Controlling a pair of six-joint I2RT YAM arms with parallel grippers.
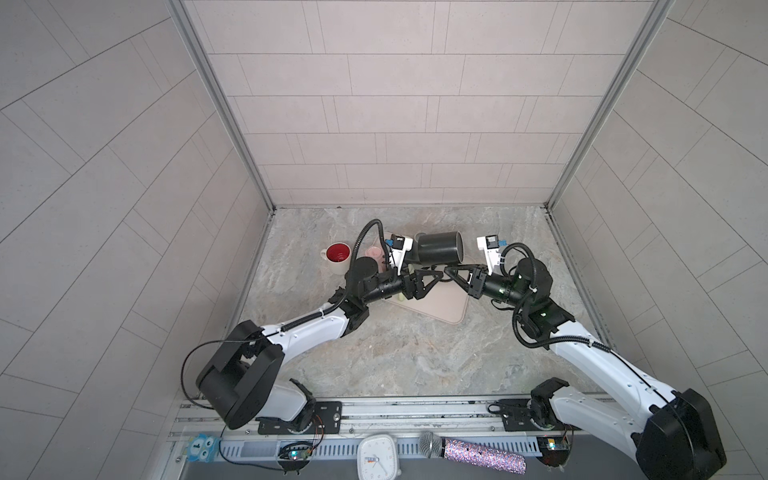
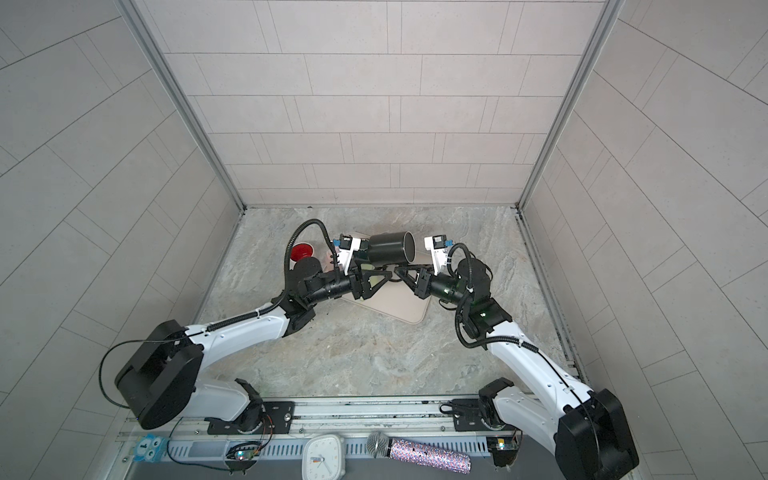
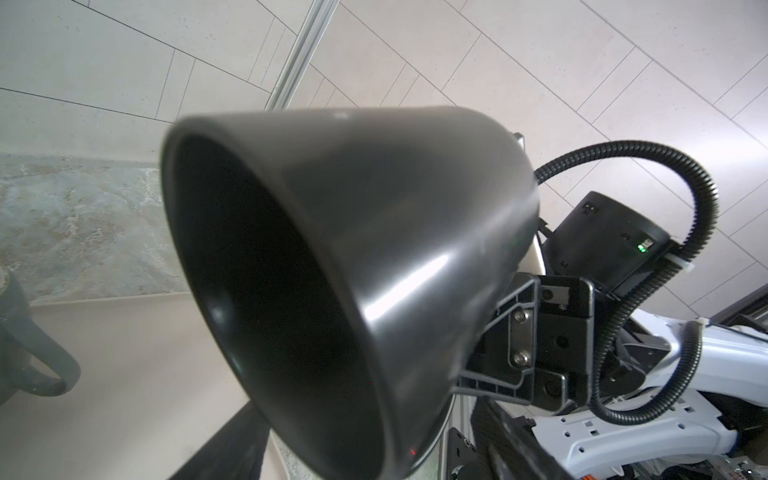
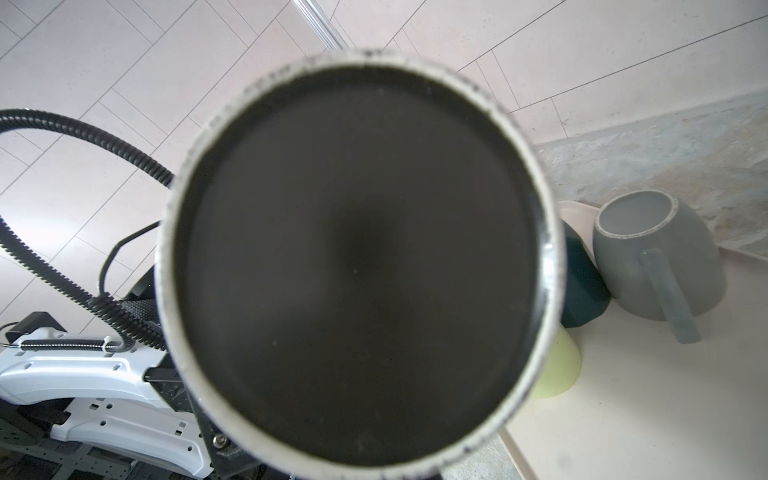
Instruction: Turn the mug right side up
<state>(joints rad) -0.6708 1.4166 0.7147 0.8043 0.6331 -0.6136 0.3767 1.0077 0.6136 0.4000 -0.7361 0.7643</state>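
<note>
A black mug (image 1: 439,248) hangs sideways at centre frame above a beige tray (image 1: 440,308), the right gripper (image 1: 449,271) pinched shut on its lower edge; left gripper (image 1: 435,275) alongside, opening unclear. So narrow a pinch could let it swivel or drop

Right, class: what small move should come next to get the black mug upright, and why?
Probably roll the right gripper so the mouth tips up: it holds the black mug on its side, mouth facing sideways, above the beige tray.

bright even light, glare streak on blurred mug (image 3: 353,270)
</note>
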